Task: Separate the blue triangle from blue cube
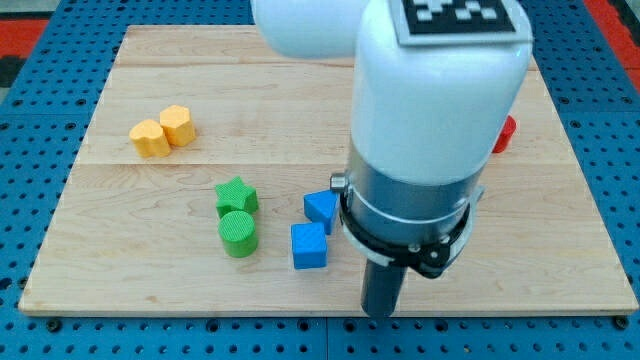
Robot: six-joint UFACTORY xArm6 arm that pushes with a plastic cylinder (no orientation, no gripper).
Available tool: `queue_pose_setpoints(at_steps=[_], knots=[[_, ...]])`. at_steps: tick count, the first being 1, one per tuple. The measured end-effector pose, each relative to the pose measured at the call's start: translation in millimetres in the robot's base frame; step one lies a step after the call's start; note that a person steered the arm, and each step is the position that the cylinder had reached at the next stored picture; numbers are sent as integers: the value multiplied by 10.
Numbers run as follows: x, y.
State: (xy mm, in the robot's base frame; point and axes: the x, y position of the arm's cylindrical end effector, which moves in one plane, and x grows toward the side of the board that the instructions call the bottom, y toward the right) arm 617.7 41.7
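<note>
The blue cube (309, 246) lies at the lower middle of the wooden board (150, 270). The blue triangle (321, 209) sits just above and to its right, almost touching it, with its right side hidden behind the arm. My rod comes down from the white and grey arm, and my tip (379, 313) is near the board's bottom edge, to the right of and below the blue cube, apart from both blue blocks.
A green star (236, 196) and a green cylinder (238, 234) lie left of the blue blocks. Two yellow blocks, a heart (150, 139) and a hexagon (177, 125), sit at upper left. A red block (505, 134) peeks out at the arm's right.
</note>
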Motion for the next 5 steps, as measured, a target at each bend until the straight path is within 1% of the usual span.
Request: queue_pose_setpoints(at_steps=[1, 2, 3, 4, 5], knots=[[-74, -702], [-231, -673], [-482, -416], [-990, -413], [-1297, -419]])
